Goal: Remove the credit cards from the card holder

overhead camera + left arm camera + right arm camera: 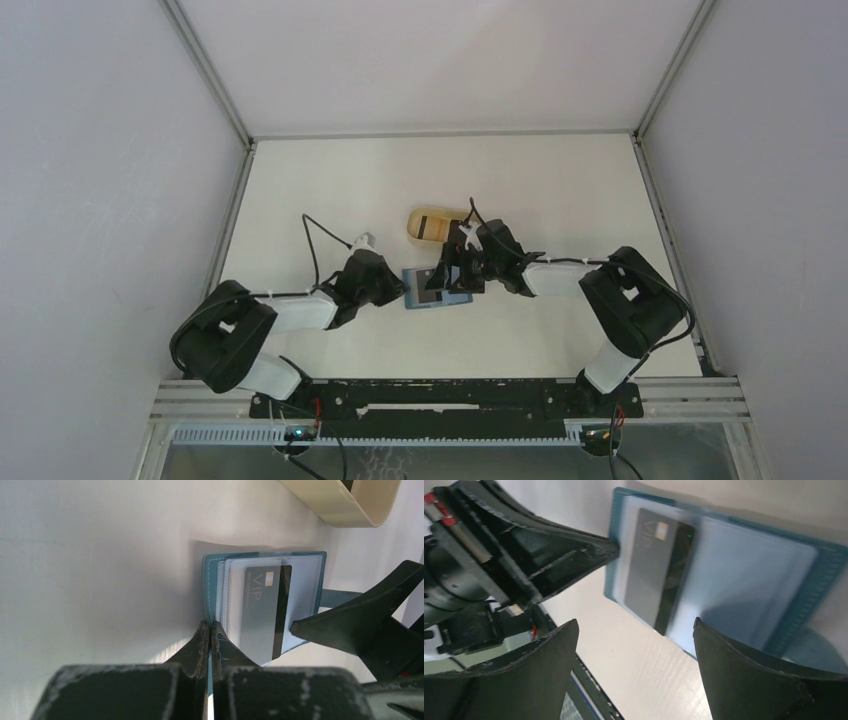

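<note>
The card holder (305, 587) lies open on the white table, teal outside and light blue inside. A grey credit card (261, 611) marked VIP, with a gold chip and a dark stripe, sticks partly out of a slot. My left gripper (210, 625) is shut on the holder's teal edge (613, 565). My right gripper (635, 625) hovers open just in front of the card (655, 575), with the holder's edge between its fingers. From above, both grippers meet at the holder (437, 288), the left gripper (404, 290) on its left side and the right gripper (452, 274) over it.
A beige oval tray (435, 222) stands just behind the holder, and something with a dark stripe lies in it. Its rim (345, 502) shows at the top right of the left wrist view. One right finger (350, 625) reaches in beside the holder. Grey walls enclose the table.
</note>
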Robot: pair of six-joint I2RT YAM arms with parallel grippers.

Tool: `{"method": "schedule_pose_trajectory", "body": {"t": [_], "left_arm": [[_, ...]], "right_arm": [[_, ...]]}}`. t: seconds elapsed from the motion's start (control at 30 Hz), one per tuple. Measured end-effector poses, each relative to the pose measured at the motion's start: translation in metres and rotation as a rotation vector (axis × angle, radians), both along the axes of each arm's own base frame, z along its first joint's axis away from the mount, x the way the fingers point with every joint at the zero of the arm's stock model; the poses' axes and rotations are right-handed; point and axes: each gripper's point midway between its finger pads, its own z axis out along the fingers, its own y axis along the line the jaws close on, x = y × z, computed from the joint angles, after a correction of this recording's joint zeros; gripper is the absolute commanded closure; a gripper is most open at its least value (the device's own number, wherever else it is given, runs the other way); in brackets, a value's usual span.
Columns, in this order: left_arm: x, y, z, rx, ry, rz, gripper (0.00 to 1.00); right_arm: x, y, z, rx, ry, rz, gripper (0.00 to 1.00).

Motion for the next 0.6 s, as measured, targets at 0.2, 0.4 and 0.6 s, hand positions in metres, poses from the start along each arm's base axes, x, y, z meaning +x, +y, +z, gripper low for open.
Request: {"method": "schedule_pose_trajectory", "body": {"t": [0.2,0.4,0.6], "left_arm": [[0.004,-0.004,-0.001,-0.015,-0.014,-0.003,1.00],[0.009,-0.008,-0.002,-0.031,-0.026,-0.004,1.00],[0.011,-0.011,-0.002,-0.039,-0.034,-0.006,1.00]], "right_arm": [[-0.001,0.015,0.002,0.084,0.032,0.028,0.09],[-0.002,0.020,-0.001,0.123,0.052,0.029,0.09],[-0.003,0.019,-0.001,0.155,0.056,0.021,0.32]]}}
